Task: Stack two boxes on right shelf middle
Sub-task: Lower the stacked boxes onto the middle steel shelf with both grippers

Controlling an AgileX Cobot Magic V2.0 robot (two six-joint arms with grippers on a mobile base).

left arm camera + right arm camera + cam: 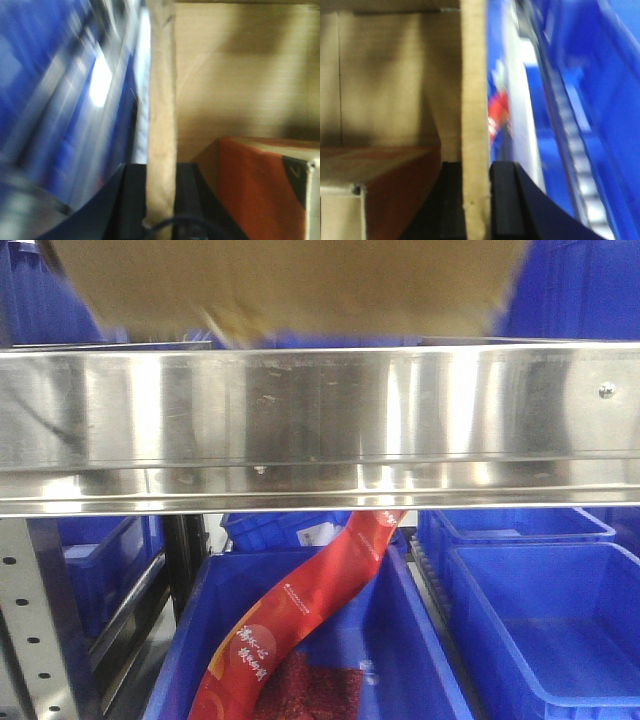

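Cardboard fills both wrist views: I have the large box (290,285) by its two side walls. The left gripper (160,200) is pinching the left wall, one black pad on each face of the card, and the right gripper (477,200) is pinching the right wall the same way. Inward of each tool, inside the box, sits an orange-red carton (260,190), close to the pads but not between them. Outward of each tool everything is blurred blue bins (540,630).

From the front view the box hangs just above the steel lip of the shelf (320,415), its underside smeared by motion; I cannot tell whether it touches the lip. The second, flat box I cannot see in any view.

I judge this is the carry onto the shelf. To do it well I would keep both wrists level and moving together, since thin walls buckle or tear if one side leads, clear the lip before pushing forward, and release only once the base rests flat.
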